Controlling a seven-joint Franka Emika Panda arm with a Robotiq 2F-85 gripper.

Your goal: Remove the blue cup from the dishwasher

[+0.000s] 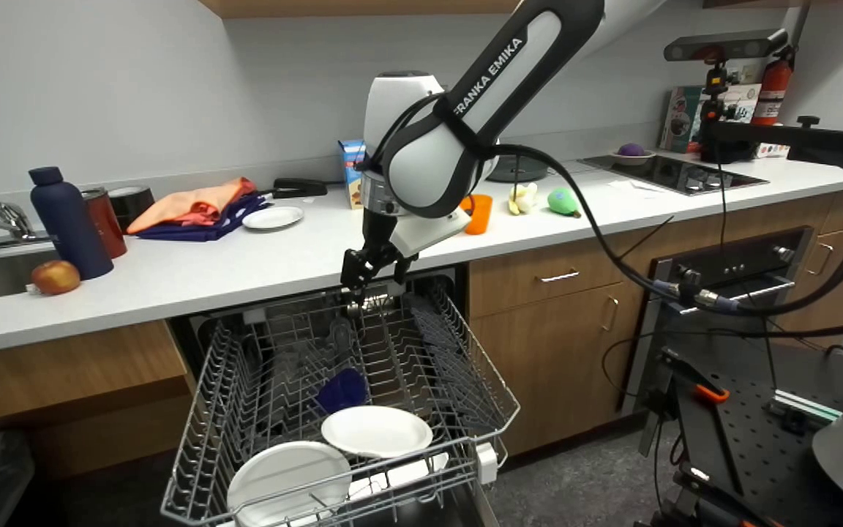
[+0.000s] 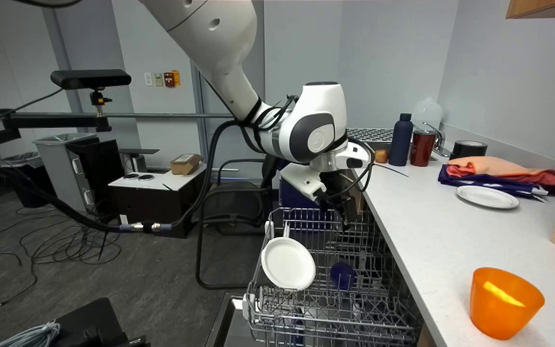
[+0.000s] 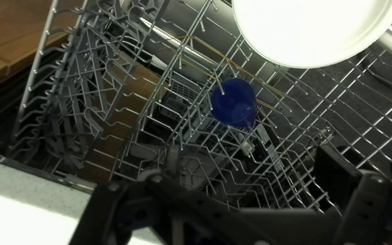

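While the blue cup [image 3: 233, 102] sits ungripped in the wire rack [image 1: 205, 417], its chief hazard is the rack's own wires: lifted crooked, it could catch on them and twist out of a shallow grip. Direction of mouth: unclear.

Item: white dish [image 1: 376, 432], toward the rack's front. Risk: a careless swing for the cup could knock it askew.

Item: second white dish [image 1: 290, 483], at the rack's front corner. Same risk, lesser.

Item: gripper [image 3: 255, 163], above the rack's back part, jaws spread wide, nothing between them. Risk: seemingly out of line with the cup, it would probably jam its fingertips [image 3: 335, 163] on bare wires if lowered straight.

Item: dishwasher [image 2: 241, 323], with the rack drawn out from it. Risk: a fingertip hooked under a wire could drag the rack along.

Item: counter [image 2: 451, 231], behind the rack and higher. Risk: the arm [image 1: 498, 80] could strike its edge during a hasty lift.

Item: black cable [image 1: 520, 149], slung from the arm beyond the rack's side. Risk: slack snagging as the arm turns.
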